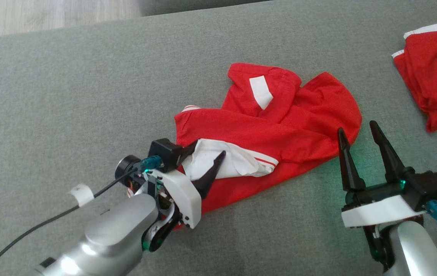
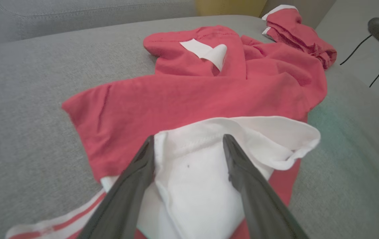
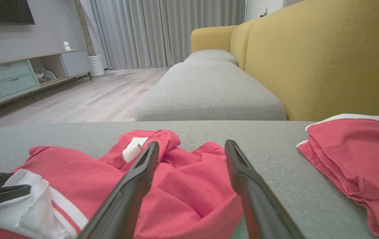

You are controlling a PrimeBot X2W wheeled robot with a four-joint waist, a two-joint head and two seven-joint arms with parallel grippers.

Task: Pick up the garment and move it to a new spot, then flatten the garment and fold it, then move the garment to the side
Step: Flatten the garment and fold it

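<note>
A crumpled red garment with white trim and a white label lies in the middle of the grey sofa cushion. My left gripper sits low at its near-left end, open, its two fingers straddling a fold of the white trim. The left wrist view shows that white fold of the garment lying between the spread fingers of the left gripper. My right gripper stands open at the garment's right edge, nothing between its fingers. In the right wrist view the right gripper hovers just before the garment.
A second red garment, folded, lies at the cushion's far right, also in the right wrist view. The yellow sofa back rises behind it. More grey seat cushions run beyond, with wooden floor to the left.
</note>
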